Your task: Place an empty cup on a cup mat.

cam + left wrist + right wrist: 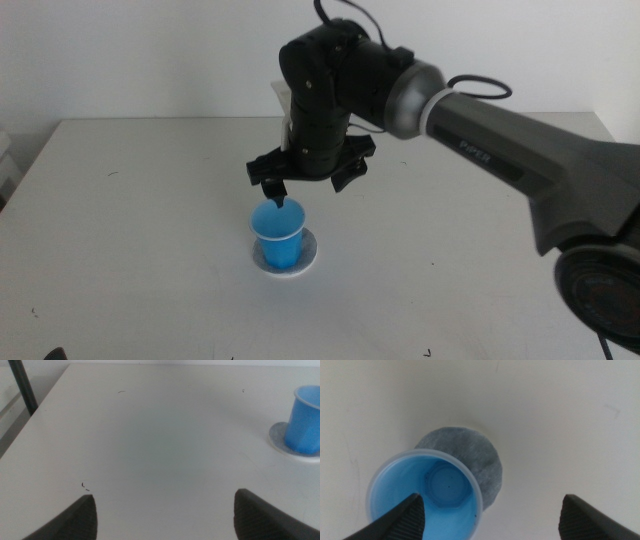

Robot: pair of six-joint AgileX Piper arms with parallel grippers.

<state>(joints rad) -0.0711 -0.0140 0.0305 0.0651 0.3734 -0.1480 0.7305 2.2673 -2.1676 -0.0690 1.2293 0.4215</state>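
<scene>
The blue cup stands upright and empty on the round grey cup mat in the middle of the table. My right gripper hovers just above it, open and holding nothing. One jaw is close over the cup's far rim and the other is off to the side. The right wrist view looks down into the cup, with the mat under it and my right gripper spread wide. My left gripper is open and waits low over the table, with the cup and mat off to its side.
The white table has a few small dark specks. A white wall stands behind it. A dark post stands beyond the table's edge in the left wrist view.
</scene>
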